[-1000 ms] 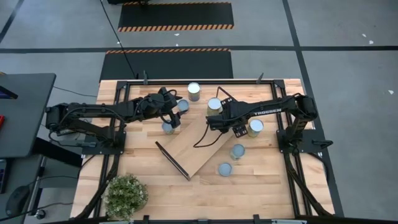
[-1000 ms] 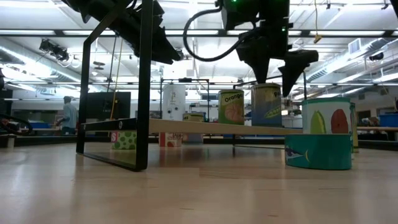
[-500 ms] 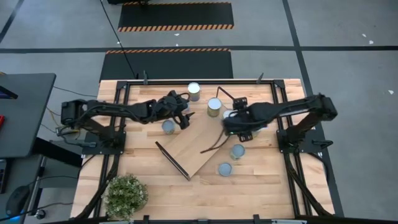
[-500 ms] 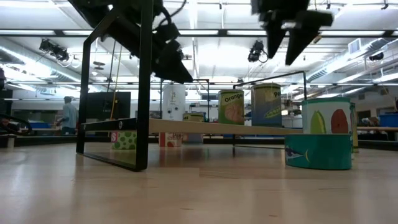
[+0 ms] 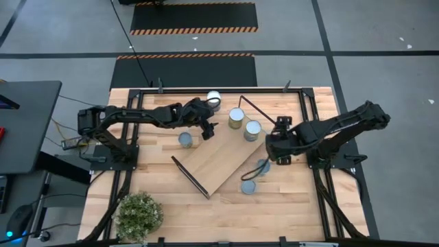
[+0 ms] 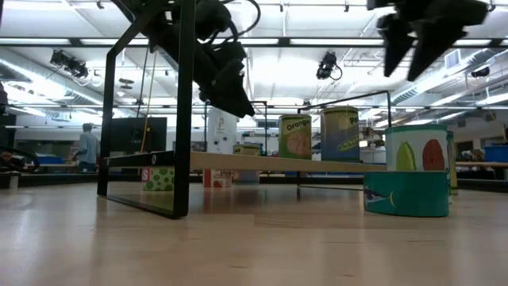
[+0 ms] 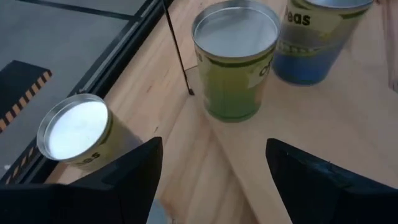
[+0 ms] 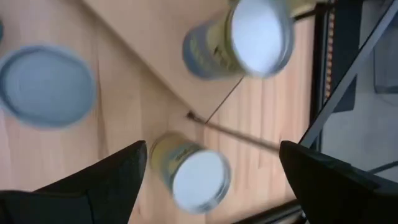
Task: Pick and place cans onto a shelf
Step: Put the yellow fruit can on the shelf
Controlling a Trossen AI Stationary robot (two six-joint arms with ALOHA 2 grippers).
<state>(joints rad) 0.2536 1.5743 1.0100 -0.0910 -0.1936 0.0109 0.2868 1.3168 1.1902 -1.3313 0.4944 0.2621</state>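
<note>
The light-wood shelf point(image 5: 219, 156) lies slantwise at mid-table, its board raised on black end frames point(image 6: 181, 119). Two cans stand on its far end: a green one point(image 5: 236, 116) point(image 7: 235, 56) and a blue-labelled one point(image 5: 252, 130) point(image 7: 311, 37). Other cans stand on the table: far point(image 5: 214, 100), left point(image 5: 185, 139), and three on the right point(image 5: 263, 167) point(image 5: 247, 186). My left gripper point(image 5: 206, 127) point(image 7: 211, 186) is open and empty, hovering left of the green can. My right gripper point(image 5: 276, 147) point(image 8: 211, 186) is open and empty, raised off the shelf's right side.
A potted plant point(image 5: 139, 214) stands at the near left corner. Black rails point(image 5: 312, 171) run along the table's left and right sides. In the low view a tall can behind a flat teal tin point(image 6: 405, 195) stands at the right.
My right gripper has risen from just above the blue-labelled can on the shelf and drawn back toward the table's right edge, staying open. My left gripper has moved from beside the left table can toward the shelf's far end, staying open. The cans have not moved.
</note>
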